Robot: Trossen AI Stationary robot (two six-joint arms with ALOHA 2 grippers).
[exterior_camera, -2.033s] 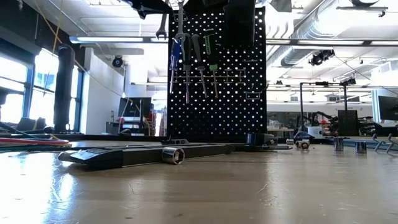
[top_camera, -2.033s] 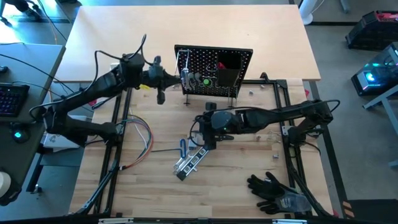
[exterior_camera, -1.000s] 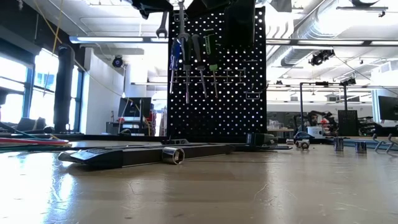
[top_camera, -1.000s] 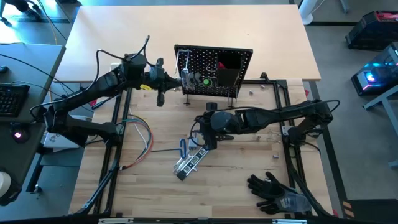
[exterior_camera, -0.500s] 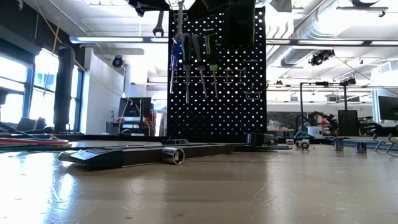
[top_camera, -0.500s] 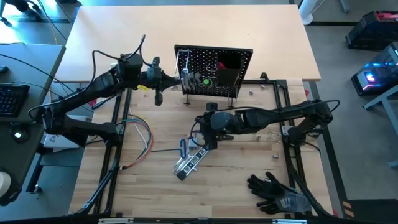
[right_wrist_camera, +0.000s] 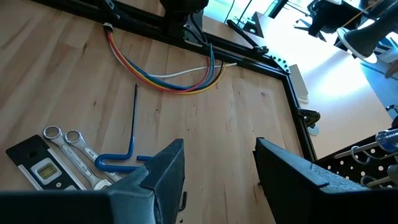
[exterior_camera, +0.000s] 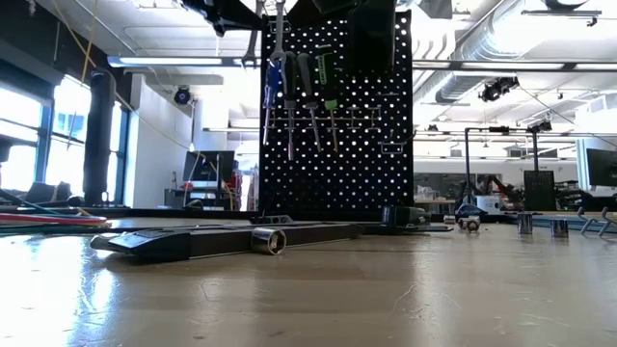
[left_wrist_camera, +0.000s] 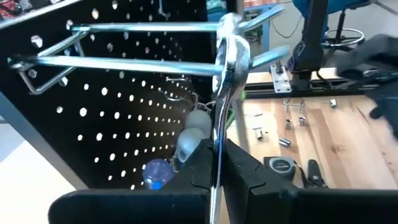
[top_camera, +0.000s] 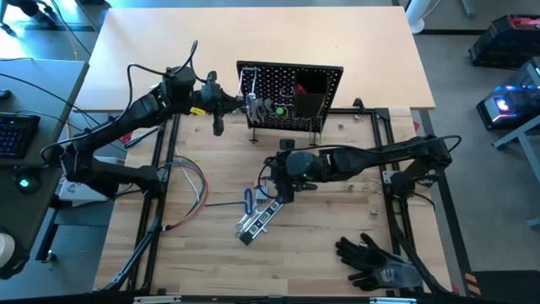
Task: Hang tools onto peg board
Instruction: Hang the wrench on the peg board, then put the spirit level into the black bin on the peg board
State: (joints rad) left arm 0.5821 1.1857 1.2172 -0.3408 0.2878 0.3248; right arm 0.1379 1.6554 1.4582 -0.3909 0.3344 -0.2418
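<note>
The black peg board [top_camera: 291,93] stands upright at the table's far middle, and several drivers [exterior_camera: 308,87] hang from its front. My left gripper [top_camera: 229,103] is at the board's upper left corner, shut on a silver wrench [left_wrist_camera: 219,124]. The wrench's head [left_wrist_camera: 229,43] is at a wire hook [left_wrist_camera: 124,43] on the board. My right gripper [right_wrist_camera: 217,174] hangs open over the table's middle, touching nothing. Below it, two wrenches [right_wrist_camera: 68,149], a blue hex key [right_wrist_camera: 124,155] and a black-silver bar [right_wrist_camera: 34,168] lie flat on the wood. My left gripper pinches the wrench's shaft [left_wrist_camera: 215,168] between its two fingers, coming about level from the table's left toward the board. The wrench runs upright across the fingers, clear of the table. Its head [left_wrist_camera: 229,43] overlaps the hook's two prongs; I cannot tell whether it is threaded onto them.
Black gloves [top_camera: 371,257] lie at the near right. A bundle of coloured wires [top_camera: 190,181] curves across the left side. A black bin [top_camera: 310,101] sits on the board's front. Small metal bits [top_camera: 371,198] lie near the right rail.
My left gripper has swung a little toward the peg board with the wrench, staying shut. In the low view the wrench still sits close to the board's left edge.
</note>
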